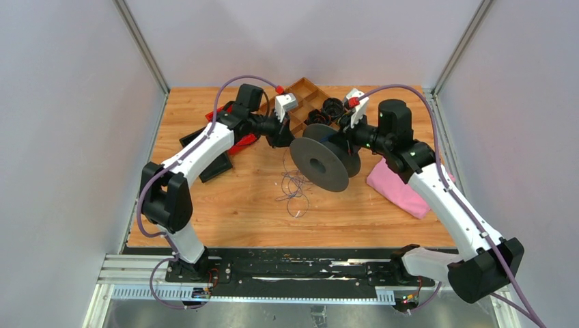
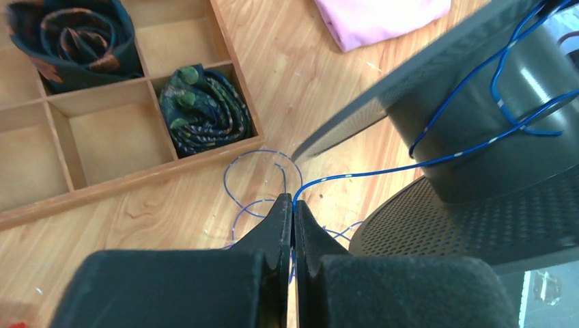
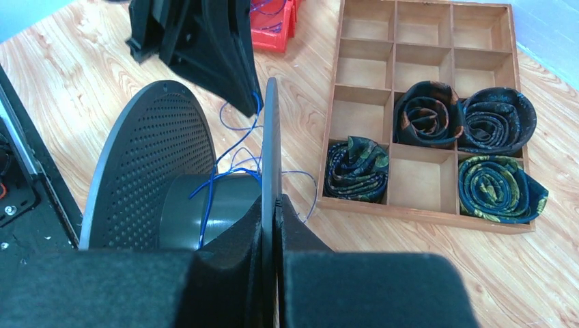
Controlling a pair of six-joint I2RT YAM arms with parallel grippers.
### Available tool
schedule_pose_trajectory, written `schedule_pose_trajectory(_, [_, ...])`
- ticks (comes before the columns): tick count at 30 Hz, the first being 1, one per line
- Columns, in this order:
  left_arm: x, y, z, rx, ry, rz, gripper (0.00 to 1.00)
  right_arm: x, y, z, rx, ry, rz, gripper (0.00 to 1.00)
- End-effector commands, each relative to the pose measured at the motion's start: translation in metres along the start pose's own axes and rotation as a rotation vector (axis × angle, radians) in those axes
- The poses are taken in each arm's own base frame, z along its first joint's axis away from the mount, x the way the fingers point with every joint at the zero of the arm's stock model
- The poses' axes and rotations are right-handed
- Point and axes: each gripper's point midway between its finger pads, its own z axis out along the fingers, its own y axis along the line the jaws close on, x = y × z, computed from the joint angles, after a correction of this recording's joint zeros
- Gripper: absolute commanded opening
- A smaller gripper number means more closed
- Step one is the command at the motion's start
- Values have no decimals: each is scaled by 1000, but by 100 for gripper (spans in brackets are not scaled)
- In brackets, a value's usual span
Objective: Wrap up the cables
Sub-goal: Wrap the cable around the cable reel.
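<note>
Cables (image 2: 355, 174): one thin blue strand pinched between the pressed-together left jaws, running from there onto the core of the dark spool (image 2: 478, 137), with a few slack turns lying on it. Remainder in a loose tangle (image 1: 295, 188) on the bench (image 1: 225, 219), about mid-way between its far and near edges, just below the spool. Right jaws clamped shut on the rim of one spool flange, holding the spool off the bench.

Likely trouble from here:
- slack turns sliding off the core with any drop in tension
- strand slipping out of the narrow left pinch under a hard pull
- tangle tightening into a knot and lifting as one clump
- spool twisting in that thin rim grip
- stray loops catching the wooden tray (image 3: 410, 210) beside them
</note>
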Motion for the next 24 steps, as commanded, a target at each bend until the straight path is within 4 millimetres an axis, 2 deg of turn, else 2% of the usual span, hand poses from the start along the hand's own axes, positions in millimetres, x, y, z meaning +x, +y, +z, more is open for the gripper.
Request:
schedule_pose_trajectory(1, [-2, -3, -5, 1, -39, 47, 3, -37, 3, -5, -25, -80, 40, 1])
schedule_pose_trajectory(10, [0, -9, 0, 23, -110, -21, 8, -64, -11, -6, 53, -113, 146, 1])
schedule_pose_trajectory(19, [1, -10, 9, 34, -192, -154, 18, -80, -33, -15, 150, -141, 237, 0])
schedule_pose_trajectory(24, [10, -5, 16, 20, -194, -210, 19, -85, -47, -23, 216, -151, 271, 1])
